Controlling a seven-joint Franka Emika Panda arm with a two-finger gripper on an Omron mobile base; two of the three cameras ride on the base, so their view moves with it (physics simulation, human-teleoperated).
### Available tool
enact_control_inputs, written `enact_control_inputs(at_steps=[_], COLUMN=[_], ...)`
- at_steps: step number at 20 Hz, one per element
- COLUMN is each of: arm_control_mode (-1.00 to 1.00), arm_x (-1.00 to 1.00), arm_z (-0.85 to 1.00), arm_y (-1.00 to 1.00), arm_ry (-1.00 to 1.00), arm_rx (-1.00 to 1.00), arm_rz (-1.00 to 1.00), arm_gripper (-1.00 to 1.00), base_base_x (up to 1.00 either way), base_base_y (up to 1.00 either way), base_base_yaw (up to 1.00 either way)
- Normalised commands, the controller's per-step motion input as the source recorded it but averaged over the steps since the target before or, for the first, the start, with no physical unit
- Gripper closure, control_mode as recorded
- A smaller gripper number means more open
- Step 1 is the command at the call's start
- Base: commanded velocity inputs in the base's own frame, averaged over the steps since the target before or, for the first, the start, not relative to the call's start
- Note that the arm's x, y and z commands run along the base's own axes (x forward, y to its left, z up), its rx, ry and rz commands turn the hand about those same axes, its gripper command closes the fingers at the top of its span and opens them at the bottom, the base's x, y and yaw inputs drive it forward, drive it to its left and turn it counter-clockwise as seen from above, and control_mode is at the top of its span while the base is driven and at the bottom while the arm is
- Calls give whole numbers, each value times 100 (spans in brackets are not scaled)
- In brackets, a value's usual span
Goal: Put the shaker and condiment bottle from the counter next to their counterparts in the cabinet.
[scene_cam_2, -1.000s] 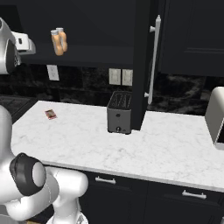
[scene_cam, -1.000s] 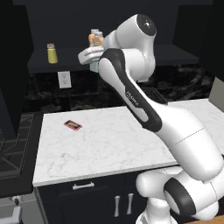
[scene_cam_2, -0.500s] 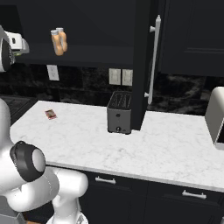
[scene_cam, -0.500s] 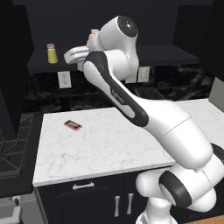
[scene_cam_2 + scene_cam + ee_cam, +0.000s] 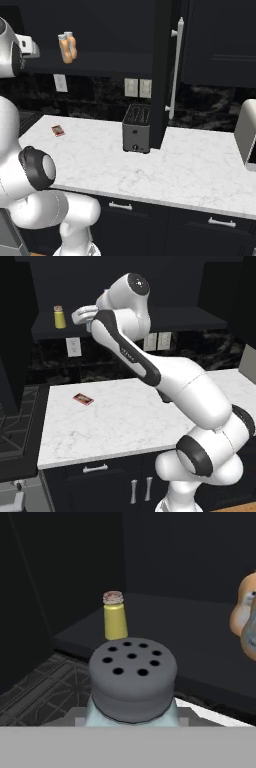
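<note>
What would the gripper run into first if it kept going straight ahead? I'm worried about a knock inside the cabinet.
Probably the yellow shaker on the cabinet shelf, straight beyond the held shaker; depth is unclear.

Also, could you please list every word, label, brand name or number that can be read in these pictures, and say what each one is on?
No text can be read anywhere.
Small red card on the counter: markings too small and blurred.
Orange bottles in the cabinet: any label print is too small to read.
Yellow shaker: no lettering.
Shaker: a grey cap with holes, no lettering.
Toaster: no legible brand.
</note>
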Motion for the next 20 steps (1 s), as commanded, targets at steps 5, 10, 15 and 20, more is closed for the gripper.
enact_control_inputs(at_steps=[5, 10, 15, 20], arm_control_mode=[-100, -100, -100, -100], arm_x=[28, 27, 31, 17], arm_z=[-4, -3, -1, -1], arm_y=[19, 20, 7, 6], arm_ry=[0, 0, 0, 0], arm_rx=[0, 0, 0, 0], arm_rz=[0, 0, 0, 0], arm_gripper=[100, 100, 100, 100], base_base_x=[0, 0, 0, 0], base_base_y=[0, 0, 0, 0], base_base_yaw=[0, 0, 0, 0])
